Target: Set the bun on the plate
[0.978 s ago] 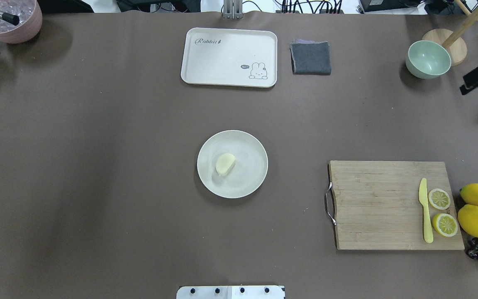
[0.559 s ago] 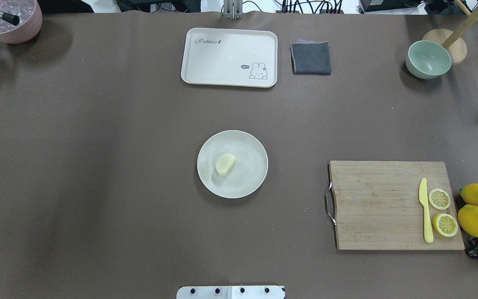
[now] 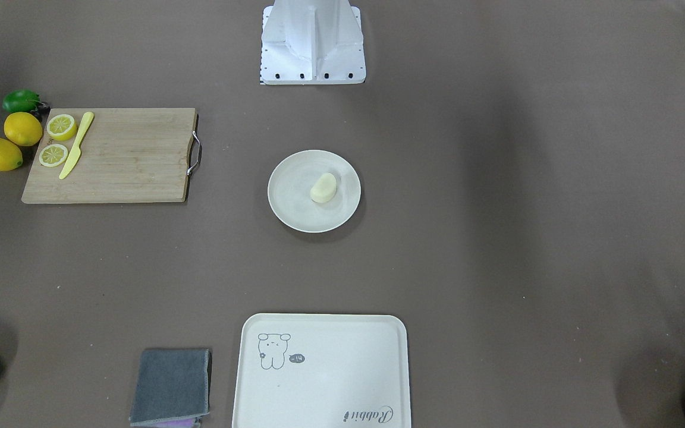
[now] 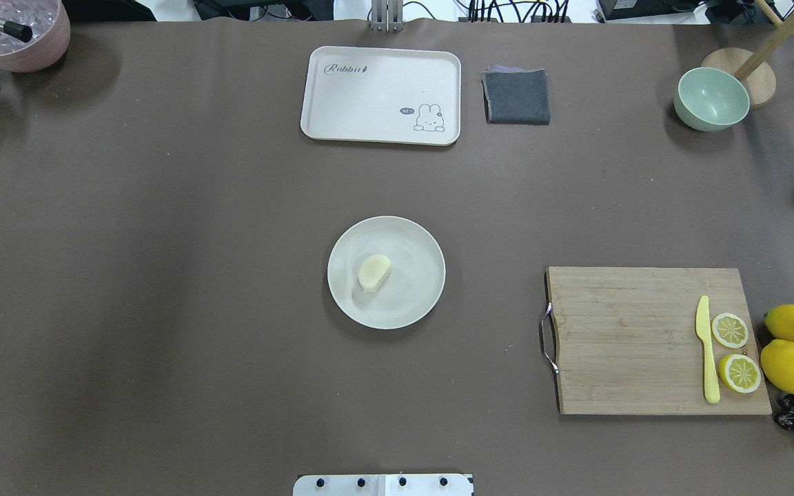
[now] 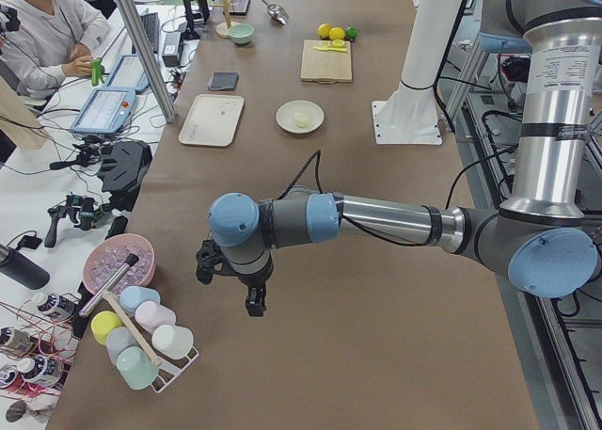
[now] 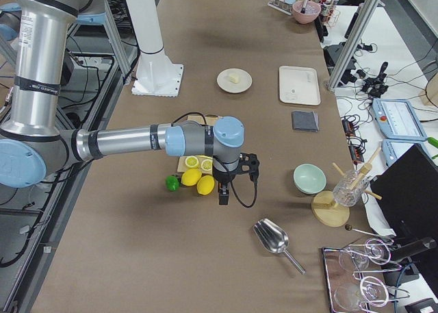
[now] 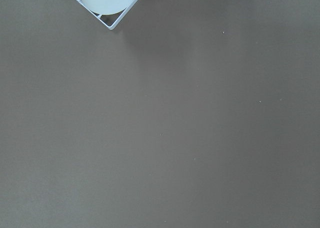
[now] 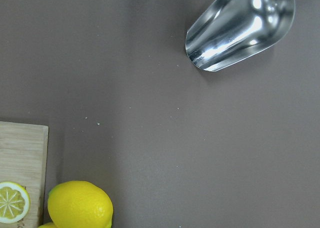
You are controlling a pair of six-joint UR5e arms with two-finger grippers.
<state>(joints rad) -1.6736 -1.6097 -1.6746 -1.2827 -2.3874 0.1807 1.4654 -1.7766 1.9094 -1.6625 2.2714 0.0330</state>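
Observation:
The pale cream bun (image 4: 374, 272) lies on the round cream-white plate (image 4: 412, 293) at the table's middle, a little left of the plate's centre. The front-facing view shows the same bun (image 3: 323, 188) on the plate (image 3: 292, 205). Nothing touches either. My left gripper (image 5: 230, 284) hangs over bare table far off at the left end, beside a cup rack. My right gripper (image 6: 224, 193) hovers at the right end next to the lemons. Both show only in the side views, so I cannot tell whether they are open or shut.
A rabbit tray (image 4: 381, 94) and a grey cloth (image 4: 516, 96) lie at the far edge. A cutting board (image 4: 645, 341) with a yellow knife, lemon slices and lemons (image 4: 790, 365) sits right. A green bowl (image 4: 711, 98), a metal scoop (image 8: 240, 28) and a pink bowl (image 4: 14, 34) stand at the ends.
The black right gripper that showed at the overhead view's right edge one second ago has left that view. Bun and plate have not moved.

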